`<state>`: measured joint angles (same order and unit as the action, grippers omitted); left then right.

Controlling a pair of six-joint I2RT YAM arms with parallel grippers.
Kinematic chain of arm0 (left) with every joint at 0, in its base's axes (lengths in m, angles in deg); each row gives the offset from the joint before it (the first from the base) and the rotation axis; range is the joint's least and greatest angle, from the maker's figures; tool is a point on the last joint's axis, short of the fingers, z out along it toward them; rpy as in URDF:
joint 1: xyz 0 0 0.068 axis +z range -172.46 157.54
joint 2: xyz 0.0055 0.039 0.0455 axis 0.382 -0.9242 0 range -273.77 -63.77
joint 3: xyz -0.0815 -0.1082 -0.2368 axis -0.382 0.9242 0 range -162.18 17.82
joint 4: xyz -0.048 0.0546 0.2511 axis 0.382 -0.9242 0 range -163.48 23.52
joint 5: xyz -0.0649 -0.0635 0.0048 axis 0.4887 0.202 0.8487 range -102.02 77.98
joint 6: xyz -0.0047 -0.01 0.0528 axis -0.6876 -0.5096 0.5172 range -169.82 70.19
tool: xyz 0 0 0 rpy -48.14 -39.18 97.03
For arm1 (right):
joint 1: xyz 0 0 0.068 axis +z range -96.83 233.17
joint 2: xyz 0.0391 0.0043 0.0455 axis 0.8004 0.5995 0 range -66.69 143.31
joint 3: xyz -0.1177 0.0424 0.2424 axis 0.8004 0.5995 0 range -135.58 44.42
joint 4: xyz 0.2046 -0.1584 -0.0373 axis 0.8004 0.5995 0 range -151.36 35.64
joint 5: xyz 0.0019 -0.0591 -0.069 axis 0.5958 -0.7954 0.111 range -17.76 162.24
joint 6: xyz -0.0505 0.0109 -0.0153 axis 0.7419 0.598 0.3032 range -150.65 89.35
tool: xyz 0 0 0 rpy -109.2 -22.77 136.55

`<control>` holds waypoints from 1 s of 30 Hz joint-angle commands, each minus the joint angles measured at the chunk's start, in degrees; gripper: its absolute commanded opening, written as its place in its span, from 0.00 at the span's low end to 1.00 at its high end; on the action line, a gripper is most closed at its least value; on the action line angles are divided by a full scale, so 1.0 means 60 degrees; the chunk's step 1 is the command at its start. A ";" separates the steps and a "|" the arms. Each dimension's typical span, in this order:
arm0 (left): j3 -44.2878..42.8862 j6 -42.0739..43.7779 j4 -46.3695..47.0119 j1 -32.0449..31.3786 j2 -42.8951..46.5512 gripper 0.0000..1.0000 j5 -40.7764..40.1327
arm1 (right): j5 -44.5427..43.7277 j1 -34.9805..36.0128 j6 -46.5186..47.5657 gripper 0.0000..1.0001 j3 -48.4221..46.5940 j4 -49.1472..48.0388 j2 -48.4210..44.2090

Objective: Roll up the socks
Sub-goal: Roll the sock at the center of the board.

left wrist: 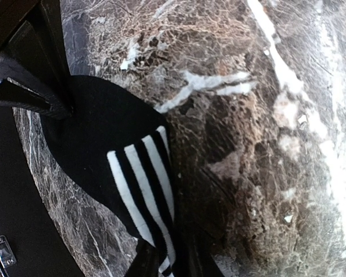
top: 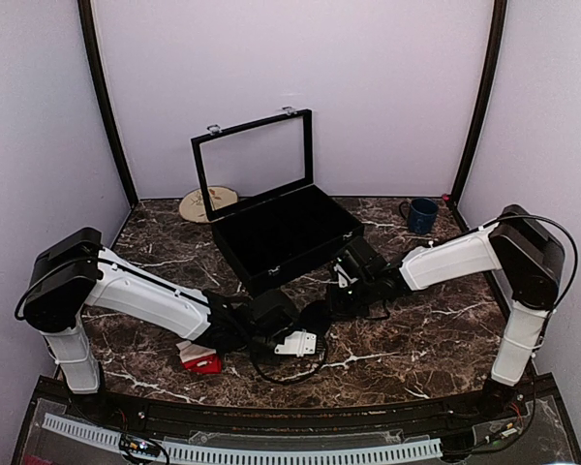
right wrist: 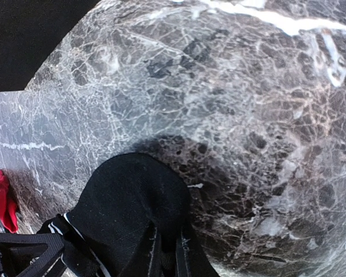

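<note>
one black sock (left wrist: 104,133), stripes in both wrist views, nipped by left tool (left wrist: 164,262) and right tool (right wrist: 167,254).

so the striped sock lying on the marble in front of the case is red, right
No: the striped sock is black with white stripes, not red, as the left wrist view shows. It does lie on the marble in front of the case.

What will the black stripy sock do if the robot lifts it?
Probably floppy: the black striped sock lies limp and flat on the marble table, so it would likely droop. It's thin fabric, so probably light. Flat like that, it shouldn't roll away.
</note>
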<state>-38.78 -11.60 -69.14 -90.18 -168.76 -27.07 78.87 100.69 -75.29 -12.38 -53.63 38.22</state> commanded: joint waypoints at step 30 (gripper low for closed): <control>-0.0438 0.1070 -0.0441 0.0175 0.0052 0.10 0.1252 | 0.0488 -0.0119 0.1039 0.09 0.0045 0.0477 0.0654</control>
<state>-40.22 -7.01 -69.71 -89.77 -169.59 -23.07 81.34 100.23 -70.07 -12.48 -54.18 38.65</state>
